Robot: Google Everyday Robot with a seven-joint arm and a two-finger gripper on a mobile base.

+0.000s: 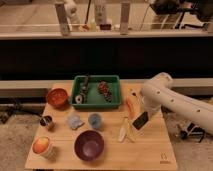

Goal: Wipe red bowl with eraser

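Note:
The red bowl [57, 97] is a small reddish-orange bowl at the table's left side, just left of the green tray. My white arm comes in from the right. Its gripper [140, 121] hangs over the right half of the table, far to the right of the red bowl. The gripper is shut on the eraser [141, 120], a small dark block with a paler edge, held tilted well above the tabletop.
A green tray [96, 102] with dark items stands at the back middle. A purple bowl [89, 145], an orange-and-white cup [42, 146], a metal cup [47, 121], a blue-grey pad [75, 121] and a small blue cup [95, 120] sit in front. A carrot [130, 107] and a pale peel [123, 131] lie beside the gripper.

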